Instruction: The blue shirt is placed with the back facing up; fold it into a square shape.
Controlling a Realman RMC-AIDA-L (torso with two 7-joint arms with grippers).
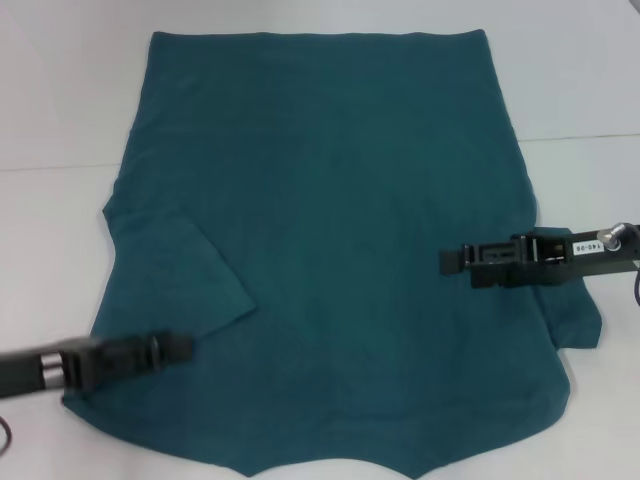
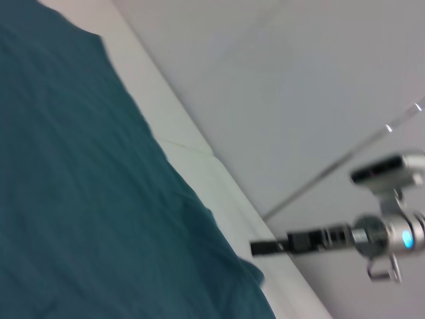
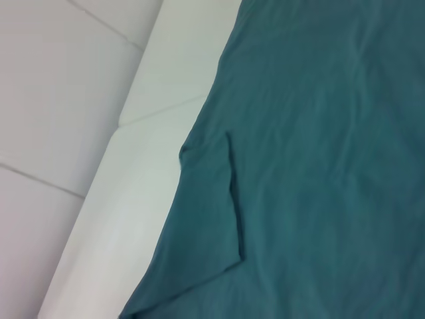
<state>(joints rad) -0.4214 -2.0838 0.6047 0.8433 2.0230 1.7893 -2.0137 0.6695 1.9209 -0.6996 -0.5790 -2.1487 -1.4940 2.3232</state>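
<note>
Lying flat on the white table (image 1: 60, 120), the blue shirt (image 1: 340, 250) has its left sleeve folded inward. The left gripper (image 1: 185, 345) hovers over that side, the right gripper (image 1: 445, 262) over the opposite sleeve; both are open. Each wrist view shows shirt fabric (image 2: 80, 199) against the table edge (image 3: 139, 166).

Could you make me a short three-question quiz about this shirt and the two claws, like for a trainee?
1. True or false: the sleeve on the robot's left is folded in over the blue shirt.
2. Which claw is over the sleeve that sticks out: A the left claw, B the right claw?
3. Fill in: the shirt lies on a ____ table.

Key: 1 true; 2 B; 3 white.
</note>
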